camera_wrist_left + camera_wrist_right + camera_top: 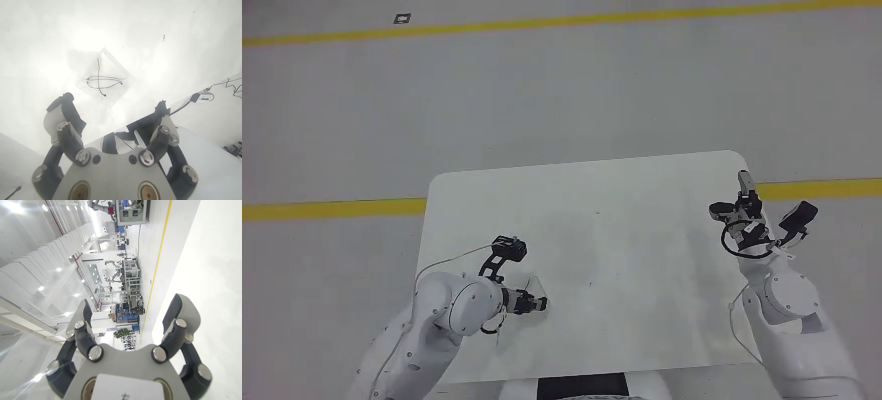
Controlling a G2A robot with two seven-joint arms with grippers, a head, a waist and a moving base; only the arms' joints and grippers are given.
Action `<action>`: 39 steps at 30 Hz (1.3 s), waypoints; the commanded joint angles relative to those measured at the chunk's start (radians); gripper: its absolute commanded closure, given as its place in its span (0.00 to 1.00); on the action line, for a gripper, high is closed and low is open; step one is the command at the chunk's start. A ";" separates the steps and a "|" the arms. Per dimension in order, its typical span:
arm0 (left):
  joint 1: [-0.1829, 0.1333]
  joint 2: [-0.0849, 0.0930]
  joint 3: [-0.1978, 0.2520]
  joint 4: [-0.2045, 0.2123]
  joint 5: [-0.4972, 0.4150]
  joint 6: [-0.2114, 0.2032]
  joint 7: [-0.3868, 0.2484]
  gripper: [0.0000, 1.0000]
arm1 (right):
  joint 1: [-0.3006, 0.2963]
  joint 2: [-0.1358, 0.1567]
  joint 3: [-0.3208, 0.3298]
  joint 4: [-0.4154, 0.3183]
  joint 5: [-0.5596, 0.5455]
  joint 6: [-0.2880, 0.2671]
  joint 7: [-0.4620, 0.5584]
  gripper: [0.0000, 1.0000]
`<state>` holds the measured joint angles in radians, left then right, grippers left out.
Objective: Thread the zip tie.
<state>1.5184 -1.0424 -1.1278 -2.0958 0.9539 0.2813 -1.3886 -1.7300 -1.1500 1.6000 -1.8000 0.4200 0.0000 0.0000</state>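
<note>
Several black zip ties (100, 81) lie crossed over one another in a clear shallow tray (121, 66) on a white surface. My left gripper (113, 106) is open, a short way back from the tray, with nothing between its fingers (63, 108). In the top view the left gripper (537, 302) sits low over the near left part of the white table (642, 200). The right gripper (745, 185) is held up at the table's right edge, pointing away from me. In its own view the right gripper (132, 308) is open and empty, facing the room beyond the table.
A thin black strand with a small head (13, 192) pokes in beside the left wrist. Cables and a small device (204, 96) lie past a white edge. Yellow floor lines (542, 22) run behind and beside the table.
</note>
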 commanded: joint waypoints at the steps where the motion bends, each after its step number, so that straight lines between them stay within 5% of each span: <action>1: 0.004 0.000 0.004 0.014 0.002 -0.003 0.036 0.00 | 0.000 0.000 0.000 0.000 0.000 0.000 0.000 0.00; 6: -0.029 -0.003 0.037 0.027 0.008 -0.009 0.033 0.00 | 0.000 0.000 0.000 0.000 0.000 0.000 0.000 0.00; 12: -0.090 -0.012 0.085 0.093 0.001 0.010 0.005 0.00 | 0.000 0.000 0.000 0.000 0.000 0.000 0.000 0.00; 39: -0.094 -0.015 0.108 0.129 0.022 0.034 0.054 0.00 | 0.000 0.000 0.000 0.000 0.000 0.000 0.000 0.00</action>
<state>1.4248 -1.0573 -1.0198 -1.9666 0.9761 0.3158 -1.3342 -1.7300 -1.1500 1.6000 -1.8000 0.4200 0.0000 0.0000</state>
